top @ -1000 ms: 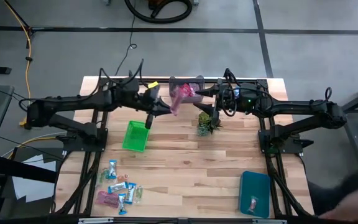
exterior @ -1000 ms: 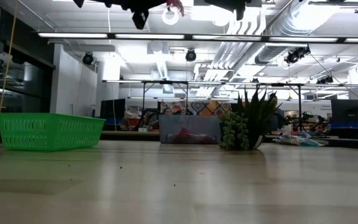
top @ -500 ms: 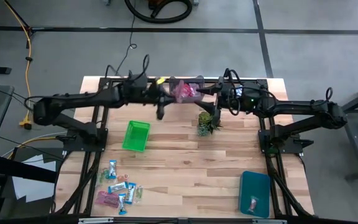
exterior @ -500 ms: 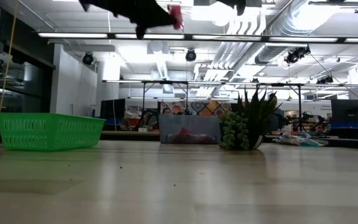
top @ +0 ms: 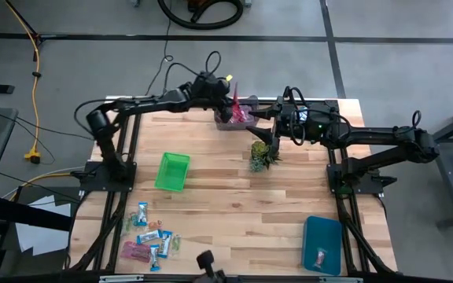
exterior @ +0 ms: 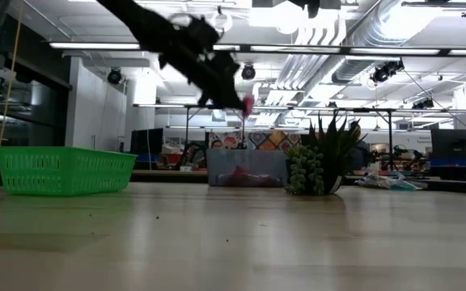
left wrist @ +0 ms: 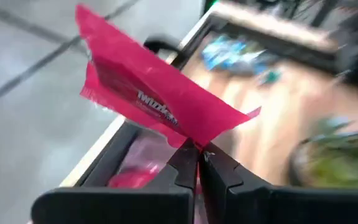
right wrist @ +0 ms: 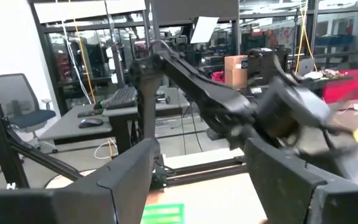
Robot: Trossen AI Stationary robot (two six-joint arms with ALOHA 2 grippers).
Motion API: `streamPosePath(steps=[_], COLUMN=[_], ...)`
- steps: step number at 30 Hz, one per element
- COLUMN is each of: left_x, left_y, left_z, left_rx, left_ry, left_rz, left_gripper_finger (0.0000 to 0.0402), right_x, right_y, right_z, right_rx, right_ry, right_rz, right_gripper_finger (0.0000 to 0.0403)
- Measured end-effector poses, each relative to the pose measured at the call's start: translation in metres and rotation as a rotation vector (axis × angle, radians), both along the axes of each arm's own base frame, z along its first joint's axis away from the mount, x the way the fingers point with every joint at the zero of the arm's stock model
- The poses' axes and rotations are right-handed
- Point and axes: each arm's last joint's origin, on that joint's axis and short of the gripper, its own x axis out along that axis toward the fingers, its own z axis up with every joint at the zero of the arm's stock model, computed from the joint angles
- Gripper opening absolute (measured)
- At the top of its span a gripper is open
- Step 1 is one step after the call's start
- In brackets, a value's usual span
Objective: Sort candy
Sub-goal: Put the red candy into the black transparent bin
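My left gripper (top: pixel 232 96) hangs over the grey bin (top: pixel 237 116) at the table's far edge, shut on a red-pink candy (left wrist: pixel 148 99). In the low view the candy (exterior: pixel 247 105) hangs in the air above that bin (exterior: pixel 247 168), which has pink sweets inside. My right gripper (top: pixel 256 116) waits open just right of the bin, off the table. A pile of candy (top: pixel 152 237) in blue-and-white and pink wrappers lies at the near-left corner. My left gripper pinches the red-pink wrapper by one lower edge (left wrist: pixel 188 138) between its two fingertips (left wrist: pixel 182 163). The wrapper is lifted clear and stands out flat beyond the fingertips, over the grey bin.
A green basket (top: pixel 171 171) sits left of centre. A teal bin (top: pixel 322 244) at the near right holds one sweet. A small spiky green plant (top: pixel 261 156) stands just near of the grey bin, under my right arm. Bare wood lies across the middle.
My left gripper has carried the red-pink candy from the grey bin's near-left side toward the table's far edge and right, ending over the grey bin. It has stayed shut on the wrapper. My right arm has kept still.
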Motion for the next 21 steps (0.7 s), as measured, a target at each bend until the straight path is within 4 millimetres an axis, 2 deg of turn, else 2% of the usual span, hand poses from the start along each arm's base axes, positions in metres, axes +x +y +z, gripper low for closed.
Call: streamPosePath(steps=[5,9,14,21], left_x=[0.002,0.002,0.001,-0.004], left_y=[0.015,0.016,0.012,0.009], left_z=[-0.037,-0.055,-0.058,-0.046], left_rx=[-0.058,-0.111,-0.132,-0.136], left_ry=[0.105,0.171,0.217,0.207], left_rz=[0.074,0.095,0.087,0.094], left_gripper_finger=[0.0001,0.0013,0.0055,0.0151], right_x=[0.0,0.0,0.0,0.0], right_y=[0.0,0.0,0.0,0.0], right_z=[0.0,0.0,0.0,0.0], right_rx=[0.037,0.04,0.039,0.038], right_ry=[-0.006,-0.006,-0.005,-0.005], right_rz=[0.003,0.003,0.003,0.003], right_gripper_finger=[0.025,0.025,0.025,0.025])
